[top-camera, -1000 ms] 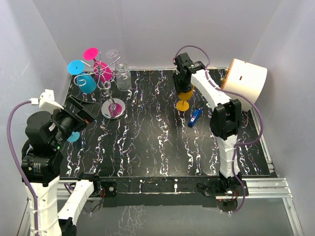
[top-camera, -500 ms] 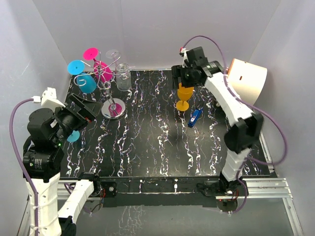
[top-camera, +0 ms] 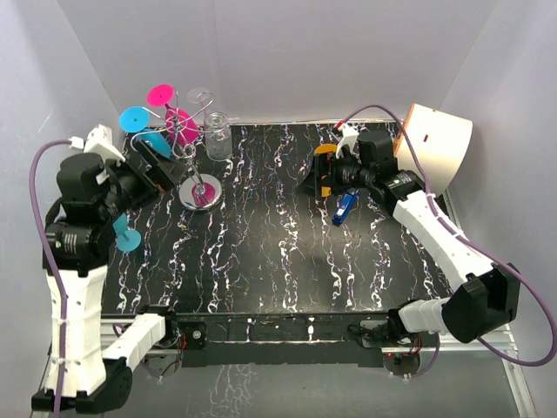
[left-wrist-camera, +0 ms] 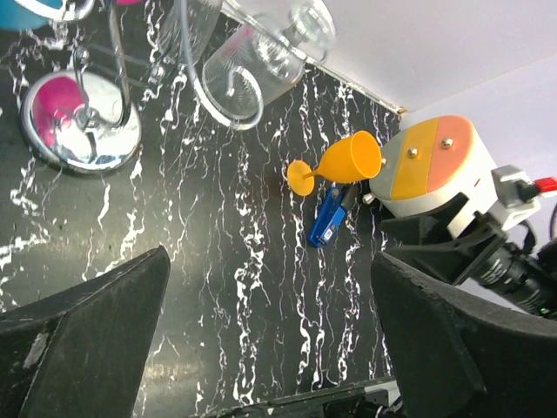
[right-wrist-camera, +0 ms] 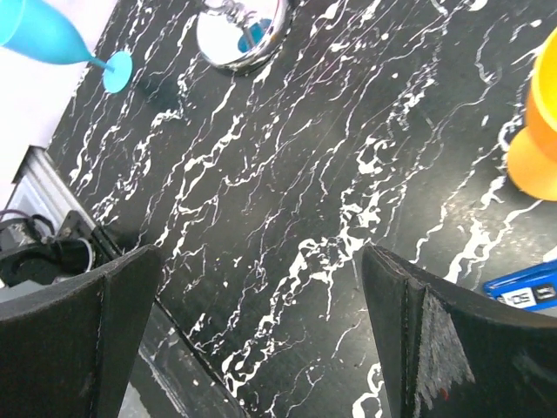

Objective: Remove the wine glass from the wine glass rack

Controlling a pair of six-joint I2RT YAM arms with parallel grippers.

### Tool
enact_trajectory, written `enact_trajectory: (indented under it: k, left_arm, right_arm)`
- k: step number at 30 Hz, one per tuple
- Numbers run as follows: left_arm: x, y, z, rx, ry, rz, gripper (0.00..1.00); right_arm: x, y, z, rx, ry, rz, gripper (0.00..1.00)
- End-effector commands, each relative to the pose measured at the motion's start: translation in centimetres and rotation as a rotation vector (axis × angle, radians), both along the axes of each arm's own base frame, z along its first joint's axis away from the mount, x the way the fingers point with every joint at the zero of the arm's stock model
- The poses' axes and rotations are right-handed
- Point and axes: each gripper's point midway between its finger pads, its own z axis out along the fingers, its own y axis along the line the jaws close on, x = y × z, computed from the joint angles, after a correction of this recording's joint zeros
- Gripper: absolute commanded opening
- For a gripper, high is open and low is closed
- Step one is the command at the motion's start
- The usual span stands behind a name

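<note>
The wine glass rack [top-camera: 201,193], a silver wire stand on a shiny disc base [left-wrist-camera: 83,117], stands at the far left. A pink wine glass [top-camera: 180,122], a blue one [top-camera: 136,117] and a clear one [top-camera: 218,135] hang upside down from its hooks. My left gripper [top-camera: 157,161] is open right beside the blue glass, with nothing between its fingers [left-wrist-camera: 270,261]. An orange wine glass [left-wrist-camera: 350,159] stands upright on the table at the far right. My right gripper [top-camera: 312,185] is open just in front of it and apart from it [right-wrist-camera: 258,261], with the orange glass [right-wrist-camera: 538,131] at its right.
Another blue glass [right-wrist-camera: 43,35] sits at the table's left edge, partly behind the left arm [top-camera: 128,237]. A small blue clip-like object [top-camera: 345,207] lies near the orange glass. A white cylinder [top-camera: 432,144] leans at the back right corner.
The right gripper opened, let go of the orange glass and drew back higher over the table. The left gripper moved toward the rack.
</note>
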Motion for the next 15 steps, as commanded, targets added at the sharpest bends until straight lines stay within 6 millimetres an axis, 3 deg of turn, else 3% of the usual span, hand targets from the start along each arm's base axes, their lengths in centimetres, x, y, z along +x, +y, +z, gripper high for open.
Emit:
enact_trajectory:
  k: [1, 6, 11, 15]
  left_arm:
    - [1.1, -0.3, 3.0, 0.081, -0.059, -0.069, 0.99]
    - [3.6, 1.9, 4.5, 0.226, -0.052, -0.001, 0.99]
    - [5.8, 7.3, 5.5, 0.452, -0.034, 0.217, 0.99]
    - [8.1, 9.7, 4.9, 0.592, 0.017, 0.284, 0.99]
  right_arm:
    - [-0.9, 1.6, 3.6, 0.137, -0.119, 0.083, 0.98]
    - [-1.9, 2.1, 3.4, 0.179, -0.101, 0.123, 0.98]
    - [-2.2, 2.1, 3.8, 0.185, -0.110, 0.132, 0.98]
    - [-2.3, 2.1, 4.2, 0.183, -0.121, 0.139, 0.98]
